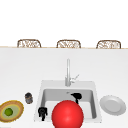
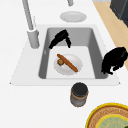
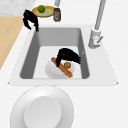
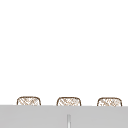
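Observation:
A white plate (image 3: 51, 72) lies on the sink floor. On it are a long brown stick-shaped food (image 3: 65, 71) and a small round brown piece (image 3: 67, 65). My right hand (image 3: 68, 55) hovers just above this plate, near the faucet side, fingers loosely spread and pointing down, holding nothing; it also shows in the front view (image 1: 76, 96) and the left side view (image 2: 59, 38). My left hand (image 1: 42, 112) hangs over the sink's front left rim with relaxed, drooping fingers and holds nothing; the side views show the left hand (image 2: 113, 60) (image 3: 30, 18) too.
A large red ball (image 1: 67, 114) covers the sink's front middle in the front view. Left of the sink stand a dark jar (image 1: 28, 98) and a yellow-rimmed bowl (image 1: 17, 106) holding a green fruit (image 1: 9, 111). A grey plate (image 1: 113, 104) lies on the right. The faucet (image 1: 68, 72) rises behind the basin.

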You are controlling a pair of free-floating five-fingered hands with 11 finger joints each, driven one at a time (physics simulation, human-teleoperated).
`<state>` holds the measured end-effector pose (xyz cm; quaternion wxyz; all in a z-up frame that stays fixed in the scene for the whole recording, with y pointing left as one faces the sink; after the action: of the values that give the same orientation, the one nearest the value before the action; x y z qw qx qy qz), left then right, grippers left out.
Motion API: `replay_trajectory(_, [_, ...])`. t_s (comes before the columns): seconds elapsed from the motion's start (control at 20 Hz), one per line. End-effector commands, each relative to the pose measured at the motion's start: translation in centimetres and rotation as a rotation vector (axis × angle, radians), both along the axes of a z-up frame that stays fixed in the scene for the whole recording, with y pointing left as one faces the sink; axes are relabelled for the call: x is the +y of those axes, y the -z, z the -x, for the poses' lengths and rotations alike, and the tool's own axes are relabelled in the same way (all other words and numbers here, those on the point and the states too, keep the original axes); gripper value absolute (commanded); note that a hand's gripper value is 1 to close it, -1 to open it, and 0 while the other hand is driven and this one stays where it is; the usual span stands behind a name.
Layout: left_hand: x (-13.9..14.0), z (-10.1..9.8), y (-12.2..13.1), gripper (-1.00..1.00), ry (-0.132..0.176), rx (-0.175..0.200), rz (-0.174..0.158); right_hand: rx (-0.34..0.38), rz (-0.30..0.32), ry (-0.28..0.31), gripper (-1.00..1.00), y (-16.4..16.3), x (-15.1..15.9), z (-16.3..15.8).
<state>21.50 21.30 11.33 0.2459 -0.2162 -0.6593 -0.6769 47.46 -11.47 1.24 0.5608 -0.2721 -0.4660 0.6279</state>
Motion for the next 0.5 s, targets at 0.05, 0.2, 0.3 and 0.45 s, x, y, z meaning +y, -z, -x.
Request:
replay_trajectory(0.05, [0.0,0.0,0.0,0.00,0.000,0.000,0.000,-0.115,-0.022,-0.047,-1.00,-2.2,-2.0,0.7])
replay_trajectory(0.2, [0.0,0.0,0.0,0.00,0.000,0.000,0.000,-0.190,-0.041,-0.045,-1.00,-3.0,-2.8,1.3])
replay_trajectory(0.3, [0.0,0.0,0.0,0.00,0.000,0.000,0.000,-0.240,-0.040,-0.045,-1.00,-3.7,-3.5,1.7])
replay_trajectory(0.45, [0.0,0.0,0.0,0.00,0.000,0.000,0.000,-0.322,-0.032,-0.024,-1.00,-4.5,-3.8,2.1])
